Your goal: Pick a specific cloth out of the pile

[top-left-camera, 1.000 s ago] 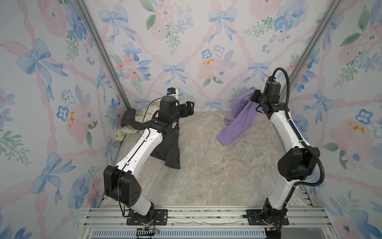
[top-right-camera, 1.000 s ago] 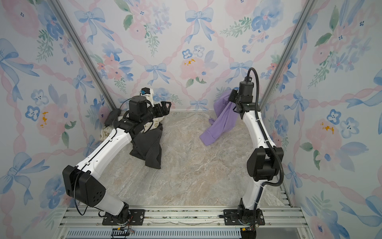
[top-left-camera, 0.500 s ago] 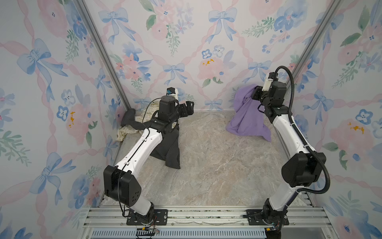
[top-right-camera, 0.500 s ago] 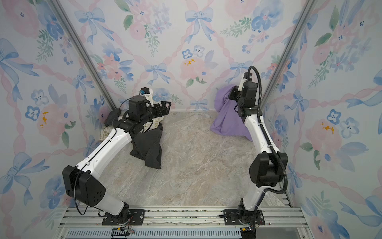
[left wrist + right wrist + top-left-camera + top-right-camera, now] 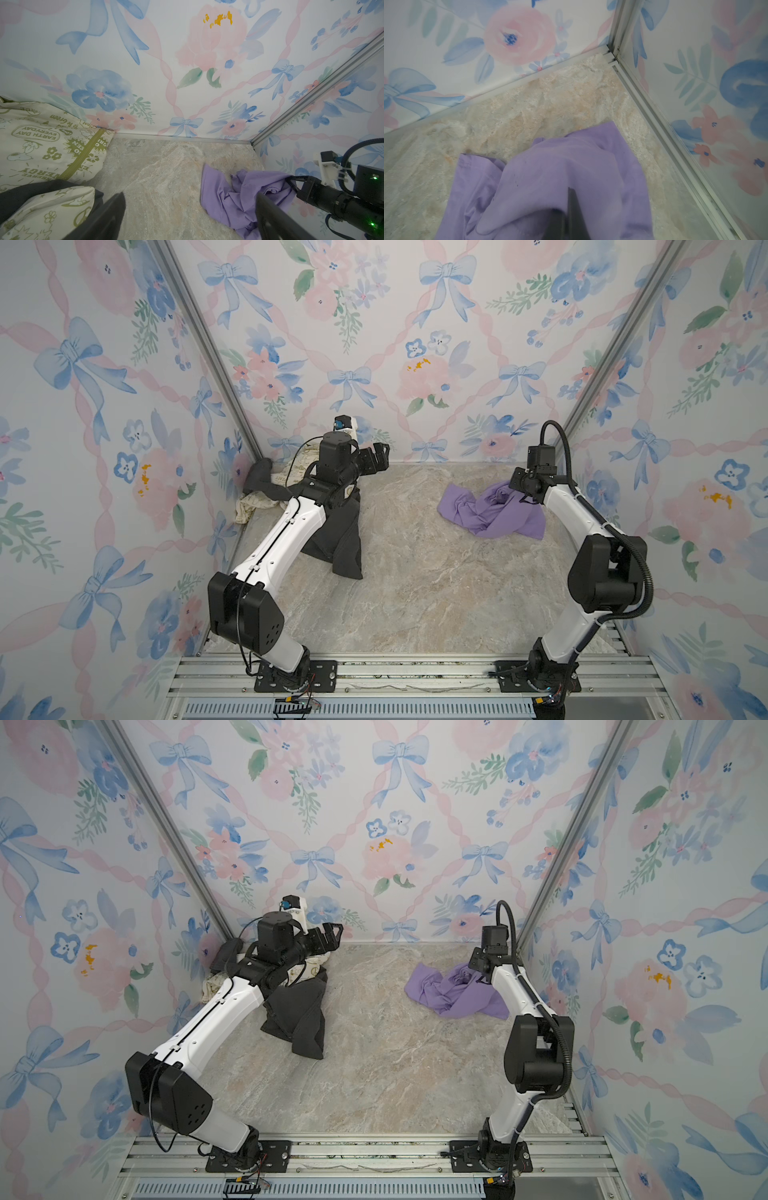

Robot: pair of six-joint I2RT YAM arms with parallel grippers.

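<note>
Right tool (image 5: 515,489): clamped on a bunched fold of the lavender cloth (image 5: 492,512). The cloth lies crumpled on the tabletop (image 5: 415,585) near the far right corner, well apart from the pile (image 5: 345,526). Left tool (image 5: 379,454): released and empty, above the pile's charcoal garment (image 5: 347,556) and cream green-printed cloth (image 5: 249,508).

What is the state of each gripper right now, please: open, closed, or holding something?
Left gripper: jaws open, holding nothing.
Right gripper: jaws closed on the lavender cloth.
</note>
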